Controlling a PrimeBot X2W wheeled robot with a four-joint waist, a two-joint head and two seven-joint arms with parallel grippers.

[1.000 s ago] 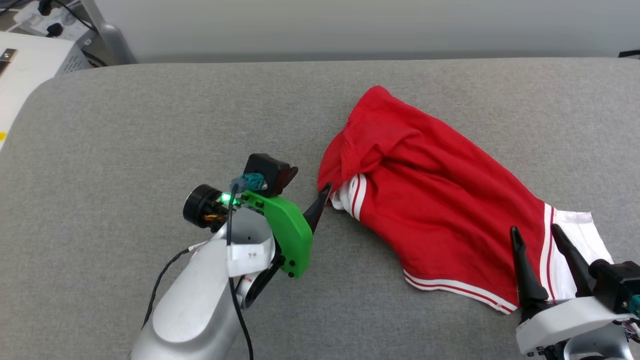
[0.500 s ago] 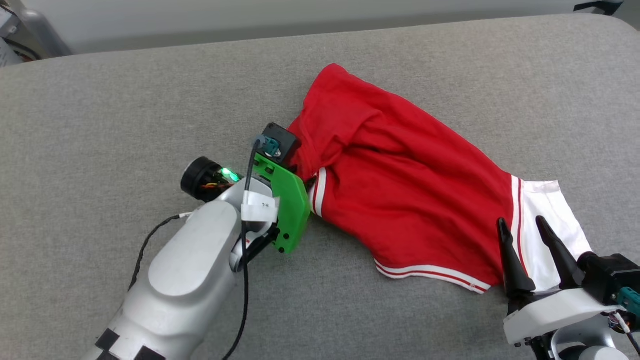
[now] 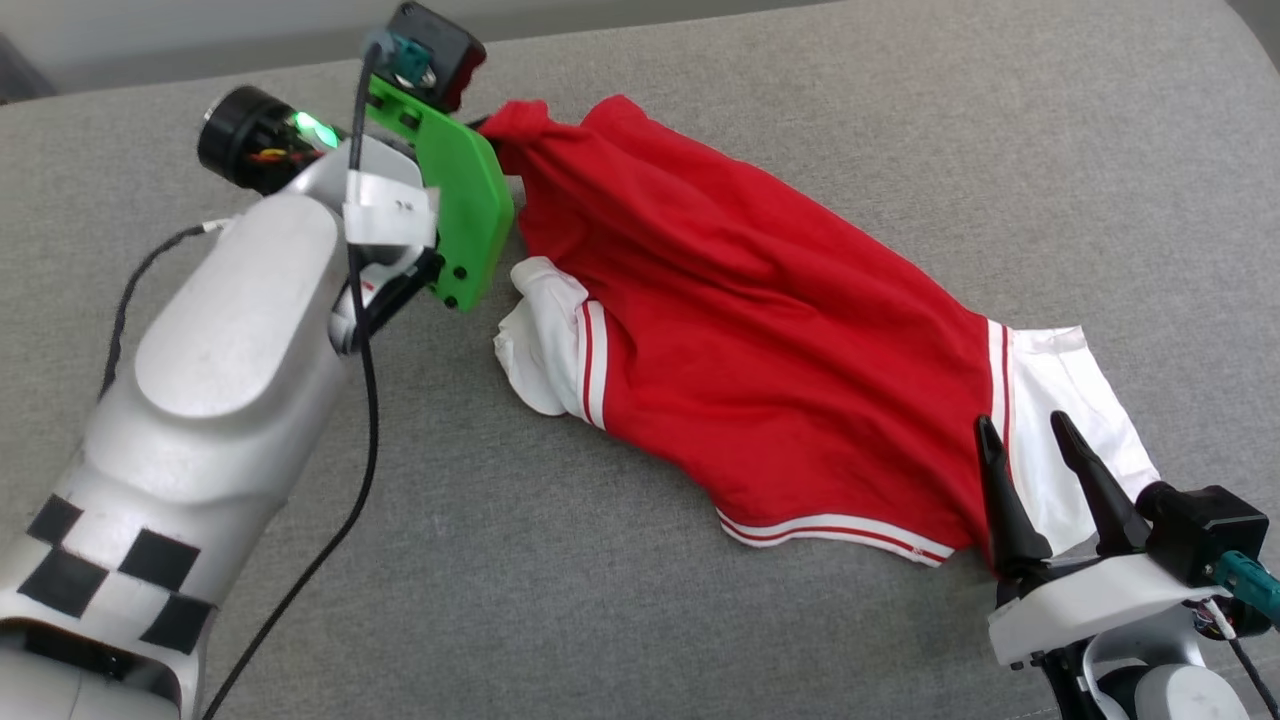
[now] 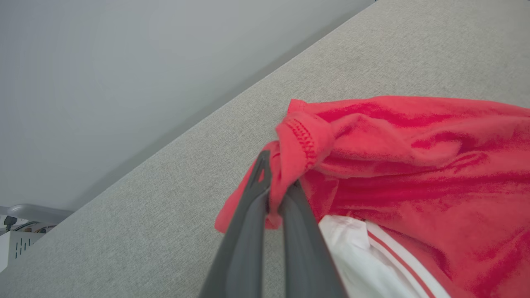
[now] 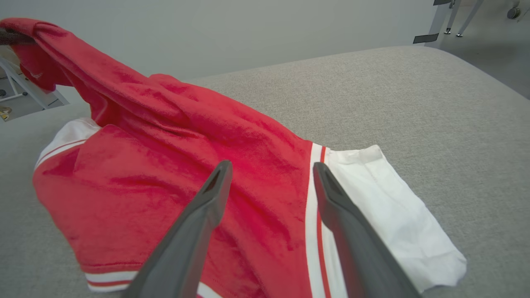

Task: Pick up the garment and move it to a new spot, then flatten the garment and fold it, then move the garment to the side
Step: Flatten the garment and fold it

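Observation:
The garment point(image 3: 760, 330) is a red shirt with white sleeves and red-white striped trim, lying crumpled across the grey padded surface point(image 3: 700, 620). My left gripper point(image 3: 487, 125) is at its far left end, shut on a bunched red hem. In the left wrist view the two fingers point(image 4: 248, 223) pinch that fold of the garment point(image 4: 414, 165) and hold it above the surface. My right gripper point(image 3: 1022, 428) stands open over the garment's near right part, beside a white sleeve point(image 3: 1050, 400). In the right wrist view the right gripper point(image 5: 272, 165) straddles the striped seam of the garment point(image 5: 165, 145) without touching it.
The grey surface has a rounded far edge against a pale wall point(image 4: 103, 82). A white box point(image 4: 12, 248) sits past the edge in the left wrist view. Metal legs point(image 5: 447, 16) stand on the floor beyond the right corner. Bare surface lies left of and in front of the garment.
My left gripper went from open beside the garment to shut on its red edge, then drew that end up and toward the far left. The head camera shifted; the right gripper stayed open.

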